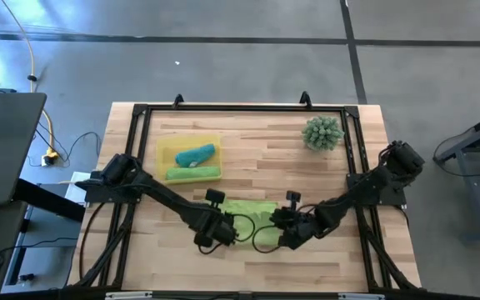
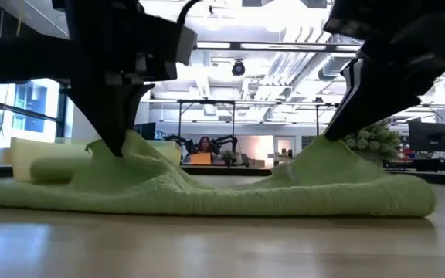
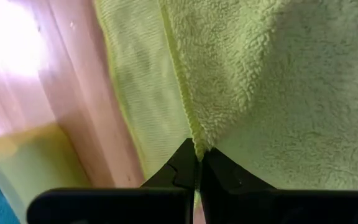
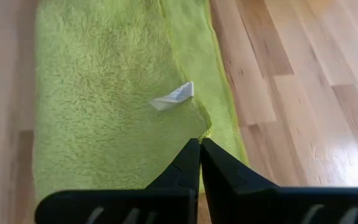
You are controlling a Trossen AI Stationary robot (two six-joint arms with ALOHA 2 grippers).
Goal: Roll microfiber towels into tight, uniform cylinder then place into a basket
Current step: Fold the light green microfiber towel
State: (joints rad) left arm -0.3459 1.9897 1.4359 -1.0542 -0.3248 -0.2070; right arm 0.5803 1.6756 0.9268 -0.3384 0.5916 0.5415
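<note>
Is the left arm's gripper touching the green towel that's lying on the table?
Touching. The left wrist view shows the left gripper with its jaws shut on the edge of the green towel; the low view shows the cloth lifted into a peak there.

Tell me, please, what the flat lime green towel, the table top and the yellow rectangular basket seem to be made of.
Flat lime green towel: soft fleecy cloth, probably microfiber; a curly matte pile with a stitched hem shows.
Table top: light wood, seemingly jointed strips with a smooth, slightly glossy finish; grain lines and plank seams show.
Yellow rectangular basket: probably plastic, smooth and slightly translucent, with thin low walls.
</note>
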